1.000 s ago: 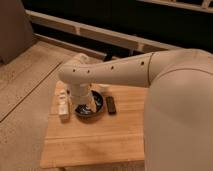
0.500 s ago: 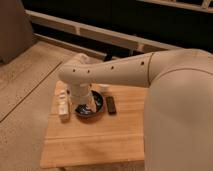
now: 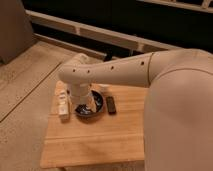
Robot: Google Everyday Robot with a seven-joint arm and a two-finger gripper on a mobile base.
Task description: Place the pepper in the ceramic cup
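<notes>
My white arm reaches from the right across a small wooden table (image 3: 95,140). My gripper (image 3: 85,103) points down over a round dark bowl (image 3: 91,111) near the table's far side and hides part of it. The pepper does not show; it is hidden or out of view. A small pale object (image 3: 103,88) peeks out just behind the bowl, under my arm; it may be the ceramic cup, but I cannot tell.
A white bottle-like object (image 3: 62,105) lies left of the bowl by the table's left edge. A small flat black block (image 3: 111,105) lies right of the bowl. Pale floor lies to the left, and pale railings run behind.
</notes>
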